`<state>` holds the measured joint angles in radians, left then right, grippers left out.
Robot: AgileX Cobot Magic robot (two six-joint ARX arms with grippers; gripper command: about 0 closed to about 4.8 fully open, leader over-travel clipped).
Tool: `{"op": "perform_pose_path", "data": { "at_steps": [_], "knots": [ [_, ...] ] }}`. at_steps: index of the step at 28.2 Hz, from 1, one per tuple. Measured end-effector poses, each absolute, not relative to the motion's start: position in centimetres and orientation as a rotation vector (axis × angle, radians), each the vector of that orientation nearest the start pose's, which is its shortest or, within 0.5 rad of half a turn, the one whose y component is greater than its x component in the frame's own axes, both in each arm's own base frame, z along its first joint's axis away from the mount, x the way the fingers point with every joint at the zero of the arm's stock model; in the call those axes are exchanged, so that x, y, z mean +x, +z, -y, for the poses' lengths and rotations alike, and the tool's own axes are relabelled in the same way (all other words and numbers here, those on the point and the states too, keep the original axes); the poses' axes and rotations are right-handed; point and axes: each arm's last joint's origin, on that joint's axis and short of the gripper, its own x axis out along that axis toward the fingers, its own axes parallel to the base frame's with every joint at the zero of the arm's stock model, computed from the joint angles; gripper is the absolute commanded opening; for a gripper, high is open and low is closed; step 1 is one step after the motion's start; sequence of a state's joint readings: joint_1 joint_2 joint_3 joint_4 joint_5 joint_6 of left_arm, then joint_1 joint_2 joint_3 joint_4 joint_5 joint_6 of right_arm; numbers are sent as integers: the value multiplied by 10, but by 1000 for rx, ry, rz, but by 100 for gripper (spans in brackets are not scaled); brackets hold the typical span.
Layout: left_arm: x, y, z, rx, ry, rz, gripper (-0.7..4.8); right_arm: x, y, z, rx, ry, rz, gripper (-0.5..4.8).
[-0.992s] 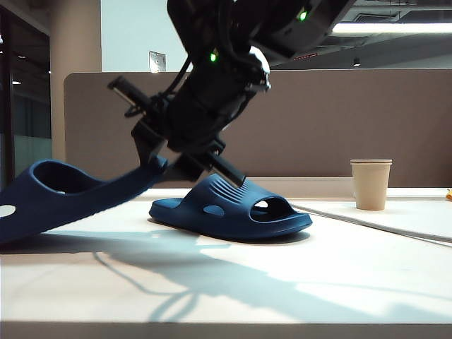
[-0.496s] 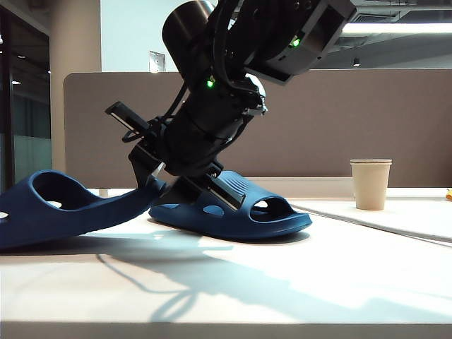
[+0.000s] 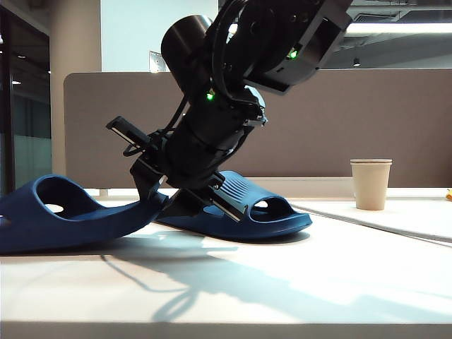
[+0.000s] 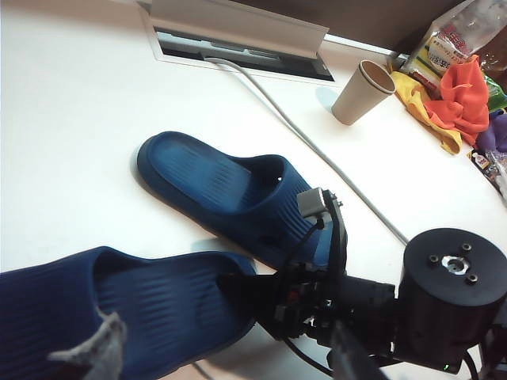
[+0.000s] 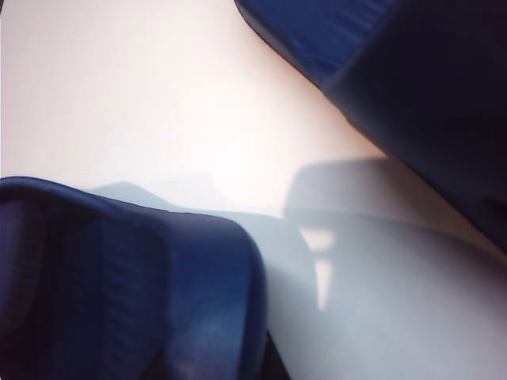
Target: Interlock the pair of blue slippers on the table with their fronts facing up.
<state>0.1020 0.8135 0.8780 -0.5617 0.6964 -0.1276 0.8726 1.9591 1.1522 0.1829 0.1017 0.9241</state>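
My right gripper [image 3: 157,192] pinches the heel of the nearer navy moulded foam slipper [image 3: 63,215] at nine o'clock; I have lowered it almost onto the white matte table [image 3: 296,282]. Behind, its navy twin [image 3: 247,208] lies flat, awaiting interlocking. My left gripper [image 4: 103,348] hovers with jaws spread, empty.

Right gripper [image 3: 157,189], clamped on the heel of the near slipper [image 3: 67,215], and its arm fill the centre of the exterior frame, blocking the far slipper [image 3: 258,212] behind. Left gripper [image 4: 95,352], jaws wide, hangs above the near slipper. Table [image 3: 318,282] bare lower right; paper cup [image 3: 370,183] and cable [image 4: 317,150] stand right.
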Motion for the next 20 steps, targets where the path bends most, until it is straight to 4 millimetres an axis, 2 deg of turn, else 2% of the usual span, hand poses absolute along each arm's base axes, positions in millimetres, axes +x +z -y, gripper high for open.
{"op": "perform_pose_path", "data": {
  "at_steps": [7, 11, 20],
  "knots": [
    [159, 328, 2, -319, -552, -506, 335, 269, 155, -311, 554, 408, -852, 25],
    [159, 328, 2, -319, -552, -507, 335, 269, 154, -310, 543, 406, -855, 95],
    [159, 327, 2, -322, -552, -513, 335, 277, 151, -300, 503, 398, -873, 118]
  ]
}}
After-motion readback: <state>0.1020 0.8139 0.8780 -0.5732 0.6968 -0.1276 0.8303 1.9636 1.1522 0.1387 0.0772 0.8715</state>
